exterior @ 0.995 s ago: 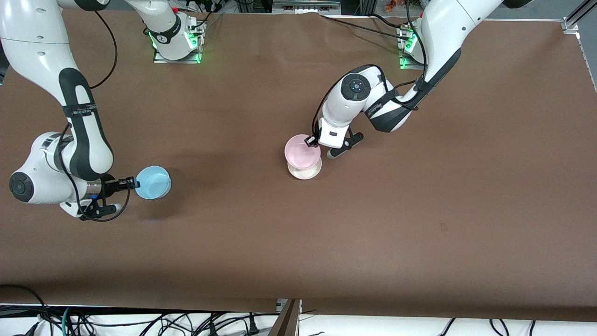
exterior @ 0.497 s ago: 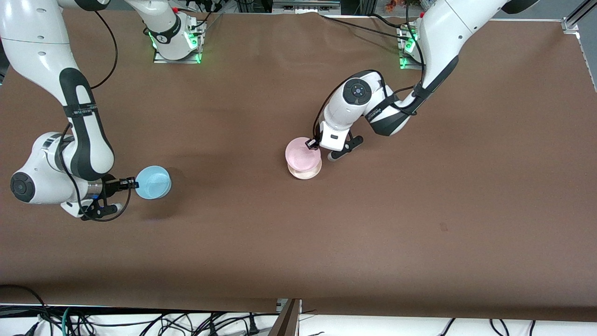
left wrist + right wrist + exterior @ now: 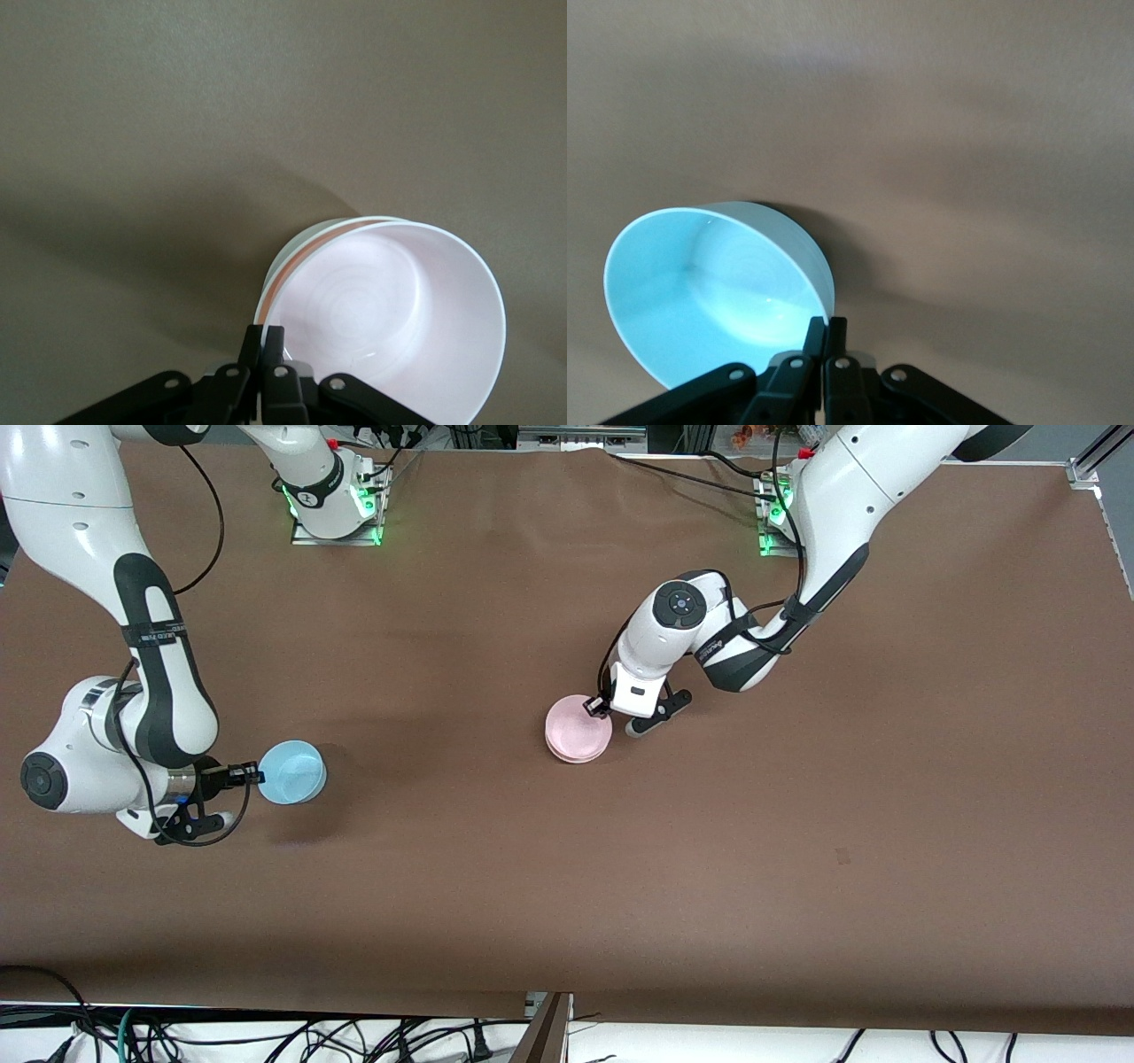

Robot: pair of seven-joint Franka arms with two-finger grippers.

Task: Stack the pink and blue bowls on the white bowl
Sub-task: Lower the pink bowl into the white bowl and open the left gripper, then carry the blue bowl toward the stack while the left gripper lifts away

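The left claw [image 3: 595,707] is pinched on the pink bowl [image 3: 578,732] rim, right under it and nested in the white bowl [image 3: 297,252] mid-surface, while the right claw [image 3: 252,773] grips the blue bowl [image 3: 292,771] rim, probably ready to stack it next.

We found the brown table [image 3: 797,868] open everywhere nearer the front camera than the bowls. Mid-table, the pink bowl [image 3: 578,732] sat nested in the white bowl [image 3: 306,243], the left gripper [image 3: 598,707] clamped on its rim, so access from the bases' side was blocked there. Toward the right arm's end, the right gripper [image 3: 252,774] pinched the blue bowl [image 3: 292,771]. Bare cloth lay between the two bowls.
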